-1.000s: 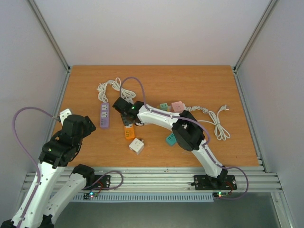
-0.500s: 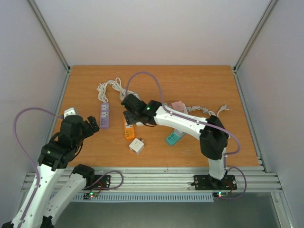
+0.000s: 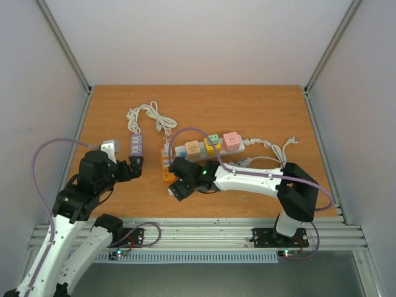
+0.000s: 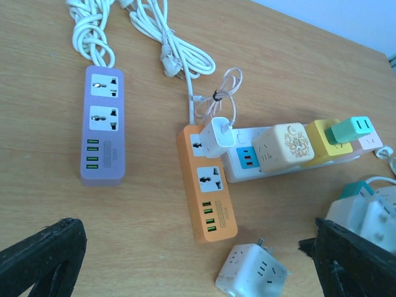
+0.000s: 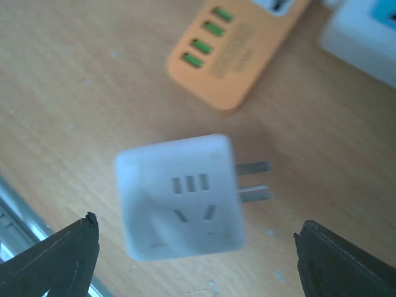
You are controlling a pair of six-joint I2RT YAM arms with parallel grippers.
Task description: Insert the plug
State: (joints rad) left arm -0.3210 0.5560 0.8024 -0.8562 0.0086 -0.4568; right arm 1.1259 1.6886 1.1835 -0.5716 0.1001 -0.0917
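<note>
The plug [image 5: 179, 195], a smooth white plastic cube with rounded edges and two flat metal prongs, is seen lying on the wood-grain table [image 5: 62, 74], just beside the end of the orange power strip [image 5: 238, 49]. The right gripper [image 5: 195, 229] is held with jaws apart, flanking the cube without touching it. The left gripper [image 4: 198, 260] is spread wide above bare wood.

Your left arm [image 3: 79, 199] stands bent at the left side, its forearm angled forward and to the right. Your left gripper [image 3: 131, 168] has its jaws spread wide. Your right arm [image 3: 247, 179] folds low and reaches left across the front. Your right gripper [image 3: 179, 189] points down, fingers [image 5: 59, 257] wide apart, gripping nothing.
</note>
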